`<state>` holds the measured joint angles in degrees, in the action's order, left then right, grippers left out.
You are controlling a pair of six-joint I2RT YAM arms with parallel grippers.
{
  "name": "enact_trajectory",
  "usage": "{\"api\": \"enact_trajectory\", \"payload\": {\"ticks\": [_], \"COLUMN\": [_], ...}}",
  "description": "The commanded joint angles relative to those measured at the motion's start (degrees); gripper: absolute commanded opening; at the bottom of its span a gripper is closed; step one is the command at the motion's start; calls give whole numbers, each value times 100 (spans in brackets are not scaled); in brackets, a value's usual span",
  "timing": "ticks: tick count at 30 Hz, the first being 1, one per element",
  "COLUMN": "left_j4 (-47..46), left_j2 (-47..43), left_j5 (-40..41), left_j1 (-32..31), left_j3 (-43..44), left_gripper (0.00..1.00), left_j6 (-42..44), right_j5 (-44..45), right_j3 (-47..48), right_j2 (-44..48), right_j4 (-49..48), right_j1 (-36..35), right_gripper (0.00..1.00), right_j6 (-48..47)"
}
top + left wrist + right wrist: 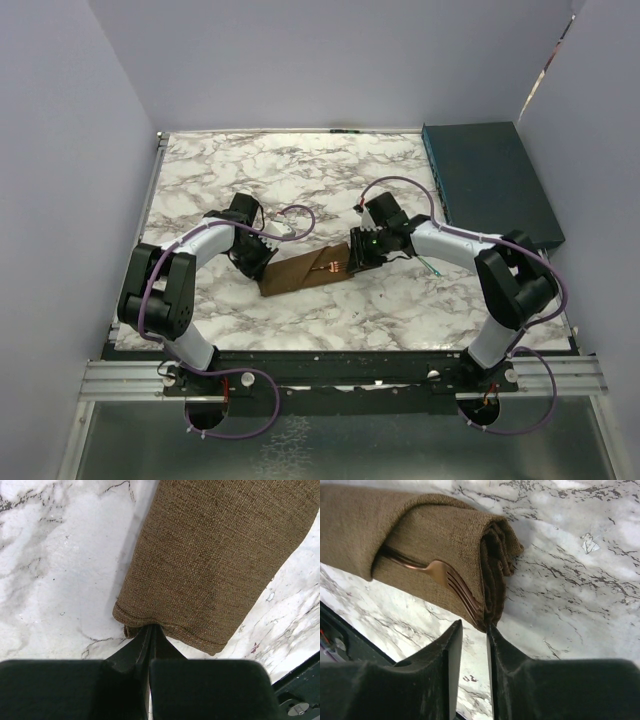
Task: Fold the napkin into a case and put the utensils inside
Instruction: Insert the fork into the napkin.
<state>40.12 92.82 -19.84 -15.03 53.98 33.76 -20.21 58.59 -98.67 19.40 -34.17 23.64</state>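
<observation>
Case (420, 530) end, fork (437, 572) inside, at narrowly parted right end effector (474, 627); left end effector (150, 630) closed

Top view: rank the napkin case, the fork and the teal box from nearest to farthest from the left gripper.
1. Napkin case: its left end is pinched in the left gripper.
2. Fork: tucked into the case's right end.
3. Teal box: at the far right, clearly farthest.

The napkin (210, 565) is coarse, matt brown woven cloth. The fork (445, 577) is smooth, glossy copper-coloured metal. The counter (55, 570) is smooth, marble-patterned, faintly shiny. The right end effector (474, 630) looks like matt black plastic.
</observation>
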Motion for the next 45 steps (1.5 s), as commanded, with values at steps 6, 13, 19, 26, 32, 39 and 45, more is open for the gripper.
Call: {"api": "enact_trajectory", "payload": {"ticks": [6,13,19,26,32,39,45], "left_j4": [-36,-39,-35,-33,-6,9,35], "left_j2": [36,43,60,109,114,118,131], "left_j5": [30,6,20,-20,13,-3,32], "left_j1": [-18,-18,-22,-18,-18,-19,-18], "left_j3": [17,46,52,96,122,113,130], "left_gripper": [0,0,0,0,0,0,0], "left_j6": [96,92,105,73,91,87,97], "right_j5": [-134,-316,17,-42,-104,-272,154], "right_j3": [-117,-28,219,214,106,8,-269], "right_j2": [146,139,291,186,199,64,453], "right_j4": [-535,-524,-13,-11,-170,-266,-64], "right_j1": [-20,-20,-22,-20,-19,-27,-19], "right_gripper": [16,5,6,26,23,26,32], "right_j6": [240,192,-78,-66,63,150,128]}}
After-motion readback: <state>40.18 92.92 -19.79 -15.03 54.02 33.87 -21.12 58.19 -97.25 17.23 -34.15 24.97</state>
